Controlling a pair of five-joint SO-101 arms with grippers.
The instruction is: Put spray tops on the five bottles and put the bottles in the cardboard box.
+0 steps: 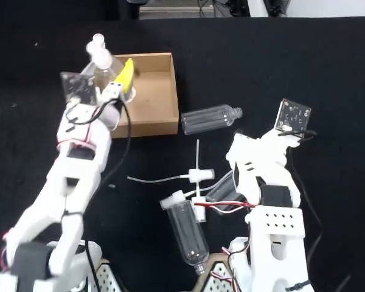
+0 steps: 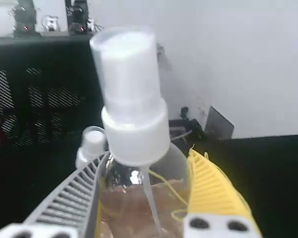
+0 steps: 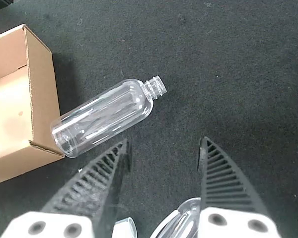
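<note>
So, my left pincer (image 2: 146, 166) is clamped on a clear bottle (image 2: 139, 193) that already wears its spray top (image 2: 131, 99). The yellow finger is on one side and the grey on the other, gripping the shoulder just under the cap. In the high view the bottle hangs roughly upright over the rear left corner of the cardboard box (image 1: 153, 121), so I judge the step in hand is setting it down inside.

To do it well, I would carry the bottle a little further in over the box floor before descending. The corner walls look close to its base, and a clipped rim could tip it or drag the box. I would lower it straight and upright, and part the fingers only once the base rests on the cardboard, since dropping it risks a topple. The yellow finger also needs room against the wall as it opens.

My right pincer (image 3: 164, 144) stands apart with nothing between its tips, over the bench (image 1: 274, 61) near an uncapped bottle (image 3: 102, 119) lying just beside the box's outer corner. Loose spray tops (image 1: 201, 175) lie nearby, for later.
</note>
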